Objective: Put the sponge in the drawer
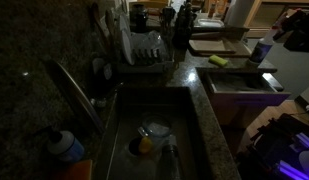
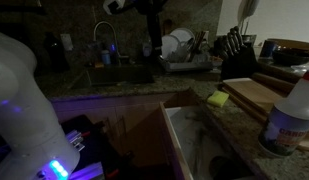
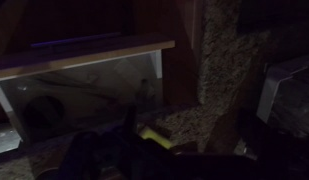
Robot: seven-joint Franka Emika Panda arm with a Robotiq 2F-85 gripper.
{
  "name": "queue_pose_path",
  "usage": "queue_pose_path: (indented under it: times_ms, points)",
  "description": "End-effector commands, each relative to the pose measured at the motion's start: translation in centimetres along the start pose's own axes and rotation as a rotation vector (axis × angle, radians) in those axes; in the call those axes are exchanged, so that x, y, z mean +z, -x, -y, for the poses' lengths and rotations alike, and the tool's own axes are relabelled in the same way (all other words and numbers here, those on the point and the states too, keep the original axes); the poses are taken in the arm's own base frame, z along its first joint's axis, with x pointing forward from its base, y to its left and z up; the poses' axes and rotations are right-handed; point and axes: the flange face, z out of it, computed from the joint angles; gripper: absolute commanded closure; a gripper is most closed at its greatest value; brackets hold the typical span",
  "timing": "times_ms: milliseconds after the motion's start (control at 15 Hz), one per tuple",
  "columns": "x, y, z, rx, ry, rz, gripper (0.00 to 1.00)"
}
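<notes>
The yellow-green sponge (image 1: 218, 60) lies flat on the granite counter, next to a wooden cutting board (image 2: 256, 95); it also shows in an exterior view (image 2: 218, 99). The drawer (image 1: 239, 82) stands pulled open below the counter edge, its pale inside showing in an exterior view (image 2: 194, 140) and in the wrist view (image 3: 84, 90). In the wrist view my gripper (image 3: 164, 150) is two dark fingers set apart, hovering high and off to the side of the sponge (image 3: 154, 137). It holds nothing. The scene is very dark.
A deep sink (image 1: 154, 120) holds an orange-yellow lump (image 1: 144, 146). A dish rack (image 2: 184, 50) and a faucet (image 2: 106, 35) stand behind. A spray bottle (image 2: 289, 120) stands by the cutting board. The arm (image 1: 299, 30) hangs over the counter's end.
</notes>
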Motion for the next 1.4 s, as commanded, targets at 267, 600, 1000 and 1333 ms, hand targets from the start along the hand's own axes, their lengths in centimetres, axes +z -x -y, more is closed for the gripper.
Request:
queue_pose_path:
  times_ms: [267, 600, 1000, 1333]
  points:
    - [2.7, -10.6, -2.8, 0.027, 0.371, -0.115, 0.00]
    - [2.5, -9.5, -2.7, 0.028, 0.331, -0.095, 0.00]
    - [4.3, -12.2, -2.5, -0.235, 0.339, -0.079, 0.00]
    - [7.6, -17.4, -1.1, -0.489, 0.425, -0.008, 0.00]
